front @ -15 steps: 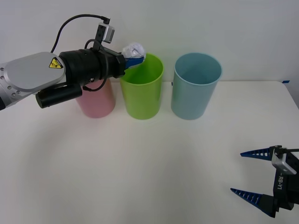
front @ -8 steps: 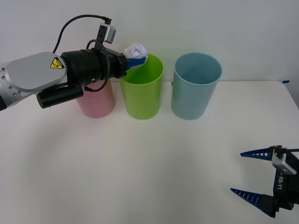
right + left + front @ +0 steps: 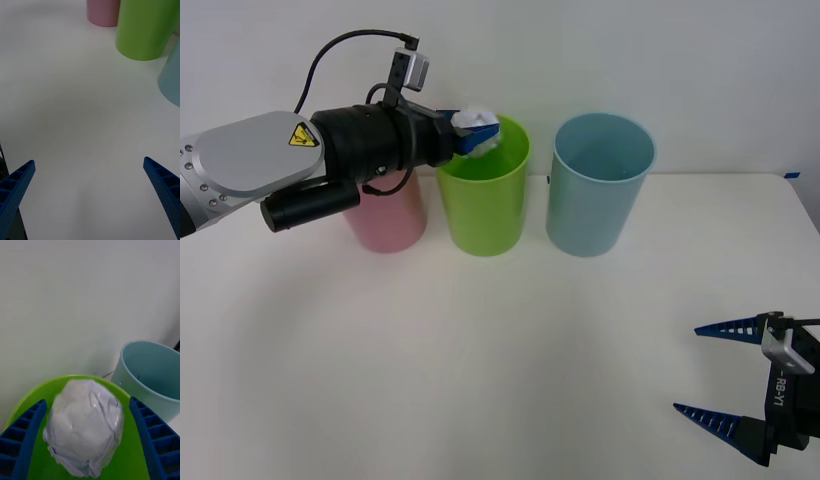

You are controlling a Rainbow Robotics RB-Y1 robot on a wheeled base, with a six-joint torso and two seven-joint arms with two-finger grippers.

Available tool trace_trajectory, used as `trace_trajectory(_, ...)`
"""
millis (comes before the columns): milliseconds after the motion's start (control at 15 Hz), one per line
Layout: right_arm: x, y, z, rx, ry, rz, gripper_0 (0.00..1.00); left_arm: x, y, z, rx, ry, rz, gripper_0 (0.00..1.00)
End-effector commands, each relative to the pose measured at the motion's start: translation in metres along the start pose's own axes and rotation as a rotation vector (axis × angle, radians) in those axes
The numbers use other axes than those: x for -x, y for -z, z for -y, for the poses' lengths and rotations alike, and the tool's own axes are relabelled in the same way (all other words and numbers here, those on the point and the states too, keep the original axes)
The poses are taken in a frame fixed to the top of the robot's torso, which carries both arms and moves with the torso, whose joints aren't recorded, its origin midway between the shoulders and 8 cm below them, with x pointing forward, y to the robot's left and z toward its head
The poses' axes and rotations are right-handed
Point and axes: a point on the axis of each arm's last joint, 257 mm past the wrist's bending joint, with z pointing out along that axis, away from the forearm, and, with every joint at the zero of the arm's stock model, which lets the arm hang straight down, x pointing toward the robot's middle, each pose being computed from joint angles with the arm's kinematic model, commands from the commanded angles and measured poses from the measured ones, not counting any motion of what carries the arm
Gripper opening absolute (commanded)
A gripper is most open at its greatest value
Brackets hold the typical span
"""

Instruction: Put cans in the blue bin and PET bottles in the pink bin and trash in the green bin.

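We see the trash (image 3: pixel 473 122), a wrinkly whitish wad of thin film, sitting between the left gripper's (image 3: pixel 472 134) ribbed blue fingers (image 3: pixel 22 435) right over the mouth of the green bin (image 3: pixel 483 200); the fingers look spread a little wider than the wad, so we cannot tell whether they grip it. The smooth pink bin (image 3: pixel 387 222), green bin and blue bin (image 3: pixel 597 185) stand in a row along the table's (image 3: pixel 480 360) far edge. Our right gripper (image 3: pixel 726 370) hovers wide open and holding nothing over the near right corner.
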Motion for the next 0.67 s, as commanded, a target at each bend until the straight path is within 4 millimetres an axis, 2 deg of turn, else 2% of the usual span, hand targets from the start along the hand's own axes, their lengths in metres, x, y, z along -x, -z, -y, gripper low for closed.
trace_trajectory(67, 0.0000, 0.0000, 0.0000, 0.000, 0.000, 0.000, 1.00, -0.0002, -0.0004, 0.0012, -0.002, 0.008, 0.001, 1.00)
trace_trajectory(667, 0.0000, 0.0000, 0.0000, 0.000, 0.000, 0.000, 1.00, 0.0092, -0.0003, -0.0006, 0.014, 0.003, 0.036, 1.00)
